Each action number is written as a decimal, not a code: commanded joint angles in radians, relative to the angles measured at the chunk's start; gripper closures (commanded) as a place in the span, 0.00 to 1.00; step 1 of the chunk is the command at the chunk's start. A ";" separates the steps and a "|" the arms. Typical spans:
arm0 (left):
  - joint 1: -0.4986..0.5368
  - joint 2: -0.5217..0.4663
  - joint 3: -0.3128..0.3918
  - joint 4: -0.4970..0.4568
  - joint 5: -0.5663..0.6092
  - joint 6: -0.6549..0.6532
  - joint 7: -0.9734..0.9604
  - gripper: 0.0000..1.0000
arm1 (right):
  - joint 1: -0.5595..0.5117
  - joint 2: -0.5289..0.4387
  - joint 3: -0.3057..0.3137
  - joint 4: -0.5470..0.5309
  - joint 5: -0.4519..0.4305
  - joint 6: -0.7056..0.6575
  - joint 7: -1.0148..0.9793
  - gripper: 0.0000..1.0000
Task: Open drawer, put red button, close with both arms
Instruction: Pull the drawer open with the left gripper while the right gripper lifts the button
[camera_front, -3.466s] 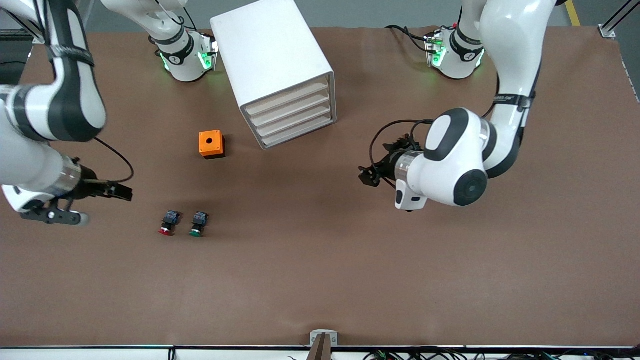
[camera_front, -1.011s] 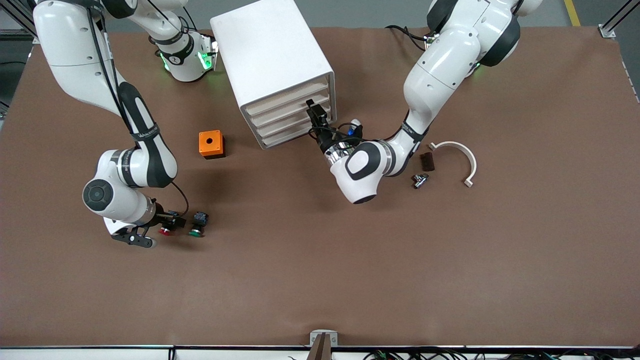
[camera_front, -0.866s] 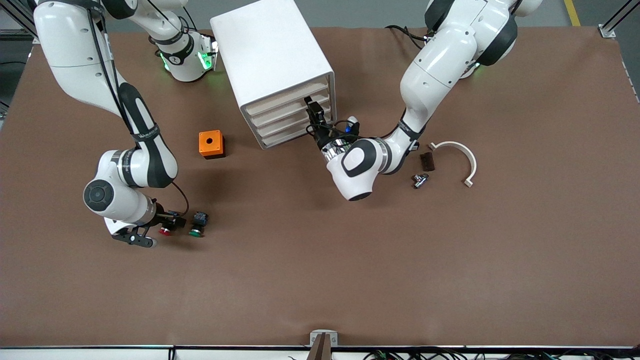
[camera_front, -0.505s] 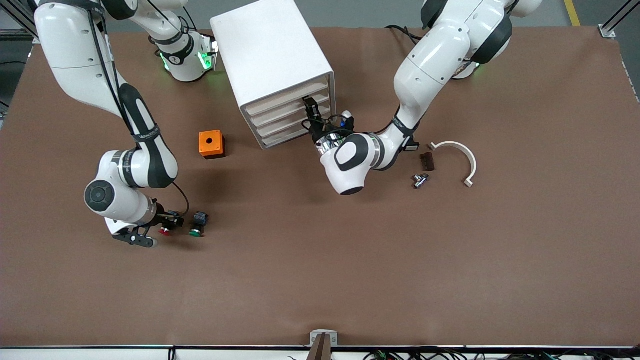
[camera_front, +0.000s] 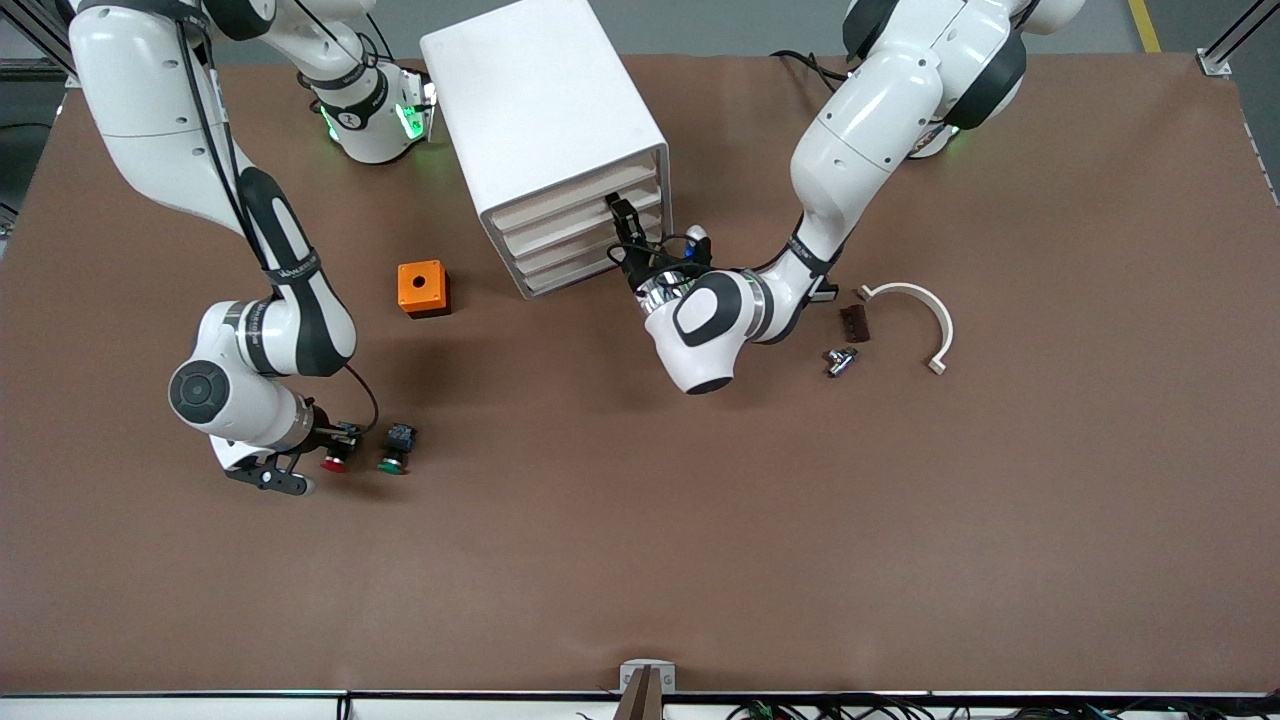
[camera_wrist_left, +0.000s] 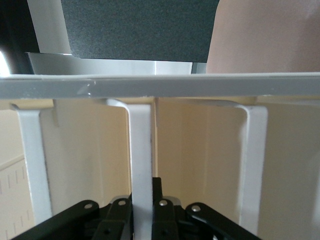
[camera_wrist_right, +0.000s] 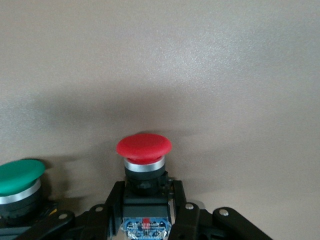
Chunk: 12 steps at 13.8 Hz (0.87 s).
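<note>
Pinching a white plastic drawer (camera_front: 585, 223) lip, the left gripper (camera_wrist_left: 142, 212) should pull straight; the right gripper (camera_wrist_right: 145, 212) clamps the small red-capped push button (camera_wrist_right: 144, 150) on the brown counter (camera_front: 700, 500), needing a vertical lift clear of the green-capped button (camera_wrist_right: 19, 181).

No lettering can be read — the black band on the right arm (camera_front: 291, 268) shows only illegible print.

A high camera is looking down across the tabletop (camera_front: 900, 520), facing both arm bases. The left wrist camera is sitting close against the cabinet (camera_front: 545, 130) (camera_wrist_left: 150, 150); the right wrist camera is hovering low beside the red button (camera_front: 332, 463) (camera_wrist_right: 144, 147).
</note>
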 joint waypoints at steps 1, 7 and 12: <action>0.022 0.008 0.001 0.016 -0.019 -0.010 -0.021 0.96 | -0.001 -0.001 0.003 0.005 0.000 -0.005 0.013 1.00; 0.090 0.016 0.004 0.022 -0.022 0.000 -0.016 0.95 | 0.009 -0.060 0.003 0.057 0.006 -0.128 0.079 1.00; 0.148 0.016 0.016 0.039 -0.035 0.016 -0.012 0.93 | 0.087 -0.263 0.006 0.063 0.008 -0.382 0.341 1.00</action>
